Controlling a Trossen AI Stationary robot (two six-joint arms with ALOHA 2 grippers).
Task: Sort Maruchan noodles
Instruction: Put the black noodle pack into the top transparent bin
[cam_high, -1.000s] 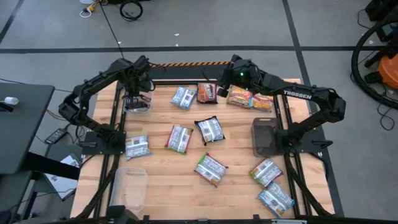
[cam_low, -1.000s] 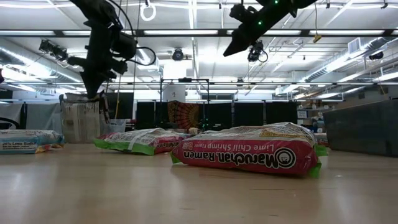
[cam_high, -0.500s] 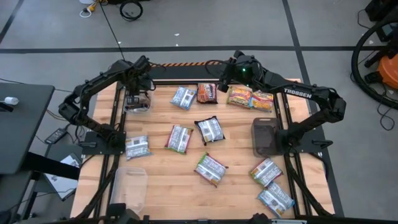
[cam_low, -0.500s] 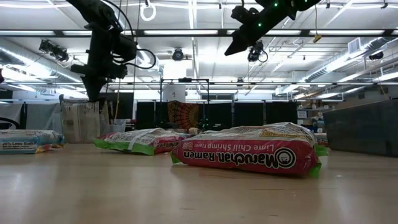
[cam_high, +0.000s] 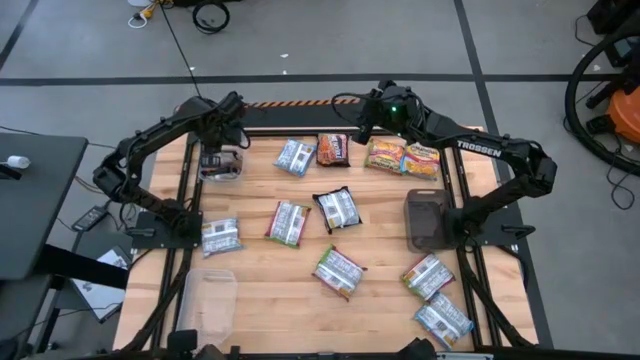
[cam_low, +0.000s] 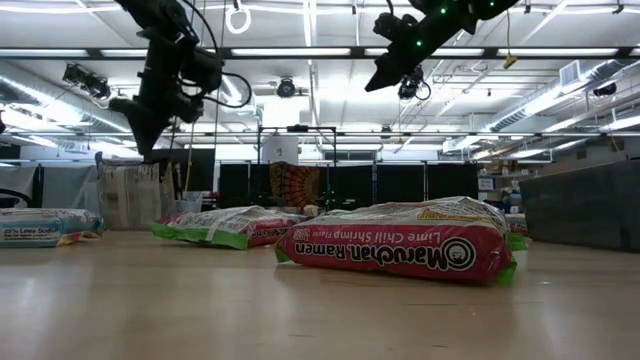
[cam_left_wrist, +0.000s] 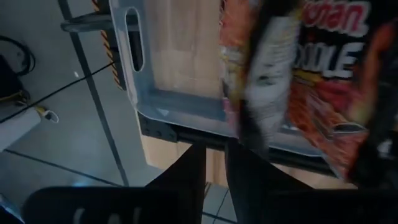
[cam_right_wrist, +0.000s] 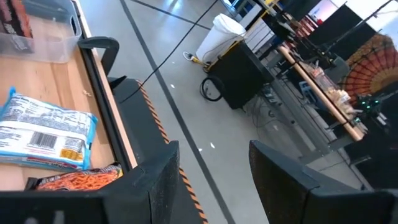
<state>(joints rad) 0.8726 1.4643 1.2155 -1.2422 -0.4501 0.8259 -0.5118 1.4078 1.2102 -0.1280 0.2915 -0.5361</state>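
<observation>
I had the left gripper (cam_high: 222, 150) letting go of a dark noodle packet (cam_left_wrist: 311, 74) over the clear bin (cam_high: 220, 166). The right gripper (cam_high: 365, 125) hovered beyond that bin, fingers parted and empty. I feared the packet would catch the bin's rim and spill outside.

"Maruchan Ramen – Lime Chili Shrimp" on red packet (cam_low: 395, 247); right arm (cam_high: 480, 150) apparently reads "TROSSEN".

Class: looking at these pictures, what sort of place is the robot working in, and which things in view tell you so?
Probably an open-plan lab or workshop: ceiling strip lights over a taped concrete floor, and a wooden table strewn with ramen packets.
</observation>
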